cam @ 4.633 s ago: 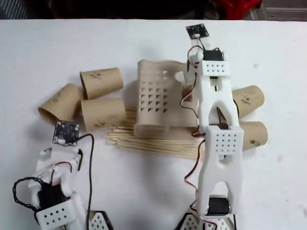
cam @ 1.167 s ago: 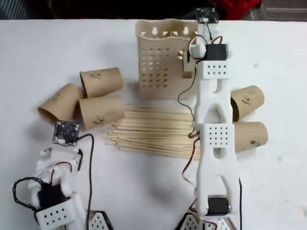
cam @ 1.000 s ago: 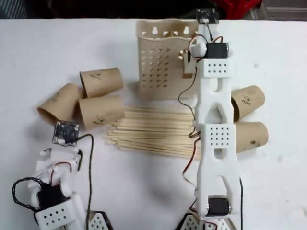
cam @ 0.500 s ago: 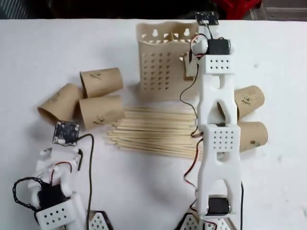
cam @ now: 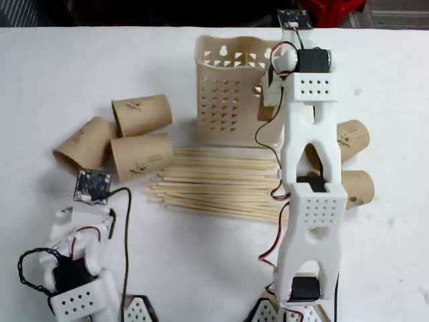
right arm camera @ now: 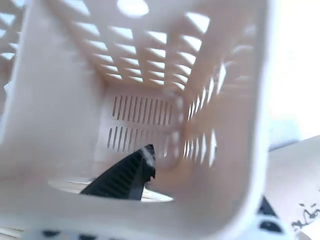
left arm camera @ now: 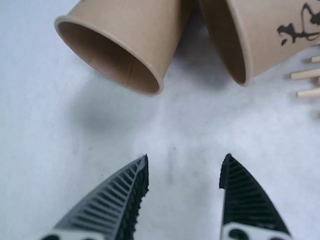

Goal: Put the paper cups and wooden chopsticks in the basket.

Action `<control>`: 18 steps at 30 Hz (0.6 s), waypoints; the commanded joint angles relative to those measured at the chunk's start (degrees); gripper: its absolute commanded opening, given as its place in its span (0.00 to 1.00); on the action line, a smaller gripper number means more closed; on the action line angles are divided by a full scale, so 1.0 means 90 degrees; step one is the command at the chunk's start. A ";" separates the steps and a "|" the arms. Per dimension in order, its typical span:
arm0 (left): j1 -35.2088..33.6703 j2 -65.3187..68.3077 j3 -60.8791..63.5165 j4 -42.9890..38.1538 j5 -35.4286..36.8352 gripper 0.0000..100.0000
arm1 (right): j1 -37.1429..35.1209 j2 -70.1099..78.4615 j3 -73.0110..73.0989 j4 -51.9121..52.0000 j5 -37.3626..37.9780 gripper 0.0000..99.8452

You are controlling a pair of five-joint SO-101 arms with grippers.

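The cream perforated basket (cam: pixel 228 94) stands upright at the table's far middle. My right gripper (cam: pixel 267 86) is shut on its right wall, one finger (right arm camera: pixel 129 176) inside the basket (right arm camera: pixel 65 115) and the other outside. Wooden chopsticks (cam: pixel 214 184) lie in a pile in front of the basket. Three brown paper cups lie on their sides at the left (cam: pixel 141 114), (cam: pixel 82 143), (cam: pixel 143 157). Two more cups (cam: pixel 350 137), (cam: pixel 356 188) lie at the right, partly behind the right arm. My left gripper (left arm camera: pixel 186 165) is open just above the table, short of the leftmost cup's mouth (left arm camera: pixel 117 42).
Chopstick ends (left arm camera: pixel 305 75) show beside the second cup (left arm camera: pixel 260 35) in the left wrist view. The left arm (cam: pixel 77 268) sits folded at the near left corner. White table (cam: pixel 201 268) lies bare in front of the chopsticks.
The right gripper has raised the basket from lying on the chopsticks to upright. In the last second basket and arm shifted slightly right. The left arm has stayed still.
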 commanded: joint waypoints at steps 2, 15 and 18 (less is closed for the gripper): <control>0.0073 -0.0034 -0.0010 -0.0156 0.0078 0.24 | -0.0073 -0.0679 0.0615 -0.0044 0.0059 0.17; 0.0073 -0.0034 -0.0010 -0.0156 0.0078 0.24 | -0.0151 -0.0757 0.1035 -0.0063 0.0020 0.20; 0.0073 -0.0034 -0.0010 -0.0156 0.0078 0.24 | -0.0151 -0.0933 0.1114 -0.0298 0.0020 0.20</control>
